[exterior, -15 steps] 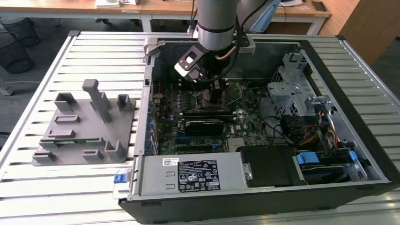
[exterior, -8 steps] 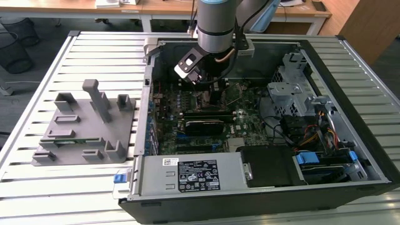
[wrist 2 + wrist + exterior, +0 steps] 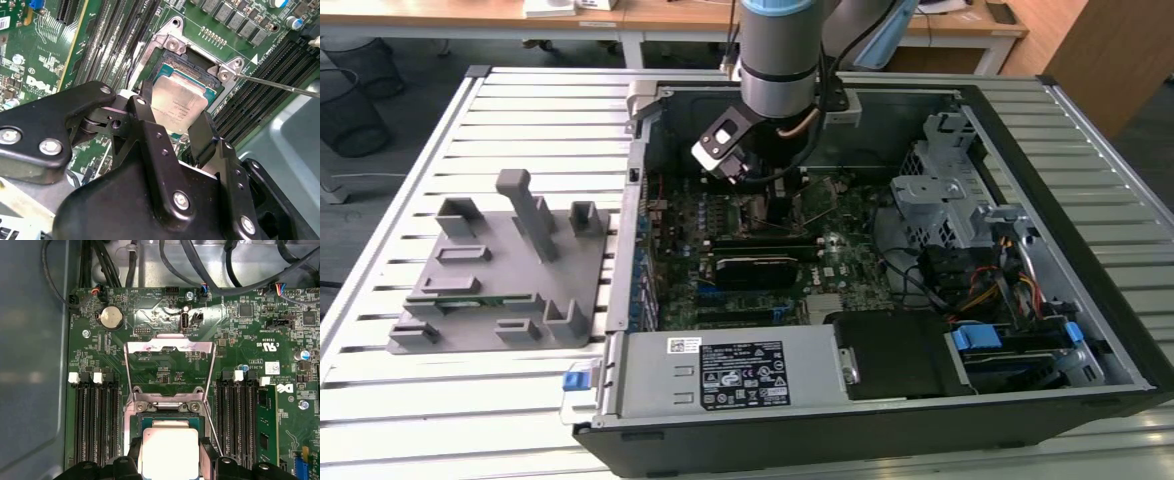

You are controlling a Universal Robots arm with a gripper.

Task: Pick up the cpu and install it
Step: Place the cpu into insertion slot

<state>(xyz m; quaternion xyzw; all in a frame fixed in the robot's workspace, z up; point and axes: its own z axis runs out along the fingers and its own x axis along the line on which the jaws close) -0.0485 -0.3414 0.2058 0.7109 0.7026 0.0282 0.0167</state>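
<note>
The cpu (image 3: pixel 182 102), a flat square chip with a silvery top, sits between my gripper's (image 3: pixel 175 112) two black fingers (image 3: pixel 146 100), which press on its opposite edges. It hangs level just over the open motherboard socket (image 3: pixel 172 46). In the first wrist view the cpu (image 3: pixel 169 447) covers most of the socket frame (image 3: pixel 169 407), and the metal load plate (image 3: pixel 170 346) is flipped up beyond it. In the exterior view my gripper (image 3: pixel 767 195) reaches down into the open computer case (image 3: pixel 1067 300), over the green board.
Memory slots (image 3: pixel 95 420) flank the socket on both sides. The thin socket lever (image 3: pixel 280 86) sticks out beside it. Cables (image 3: pixel 210 275) cross the case wall. A grey holder block (image 3: pixel 507 270) stands on the slatted table at the exterior view's left. A drive cage (image 3: pixel 947 190) is at the right.
</note>
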